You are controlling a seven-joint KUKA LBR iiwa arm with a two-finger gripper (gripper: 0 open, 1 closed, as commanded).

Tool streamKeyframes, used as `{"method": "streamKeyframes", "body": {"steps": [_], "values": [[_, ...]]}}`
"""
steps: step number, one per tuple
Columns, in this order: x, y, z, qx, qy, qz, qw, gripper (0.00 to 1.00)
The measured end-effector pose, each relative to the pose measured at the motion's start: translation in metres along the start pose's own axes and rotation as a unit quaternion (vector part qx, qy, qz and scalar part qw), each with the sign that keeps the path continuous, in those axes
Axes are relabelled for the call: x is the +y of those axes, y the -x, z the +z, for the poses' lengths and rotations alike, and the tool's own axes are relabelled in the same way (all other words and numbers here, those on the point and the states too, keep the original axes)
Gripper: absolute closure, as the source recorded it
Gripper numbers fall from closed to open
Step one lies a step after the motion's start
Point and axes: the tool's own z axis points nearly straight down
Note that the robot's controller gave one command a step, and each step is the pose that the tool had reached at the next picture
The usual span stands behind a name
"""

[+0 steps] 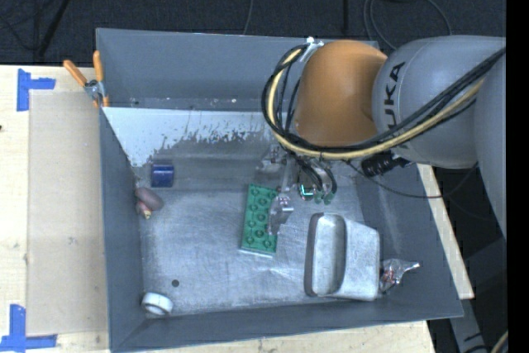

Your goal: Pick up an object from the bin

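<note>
My gripper (282, 207) hangs under the orange wrist cover, near the middle of the bin. Its fingertips stand at the right edge of a green studded building plate (259, 220) that lies flat and slightly tilted on the bin floor. Just right of the gripper lies a grey, rounded, box-shaped thing (340, 255) with a raised rim. I cannot make out whether the fingers touch the green plate.
A small blue block (162, 174) and a brownish, stubby thing (148, 199) lie by the left wall. A white round cap (156, 303) sits in the front left corner. A crumpled shiny scrap (395, 272) lies at the front right.
</note>
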Motion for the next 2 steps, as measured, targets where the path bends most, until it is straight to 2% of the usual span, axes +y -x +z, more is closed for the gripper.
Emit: {"method": "streamKeyframes", "body": {"steps": [1,2], "values": [[-0.0161,0.0200,0.0714,-0.0080,0.000,-0.045,0.9990,0.00],[-0.0163,0.0216,0.0709,-0.0106,0.001,-0.043,0.9990,1.00]]}}
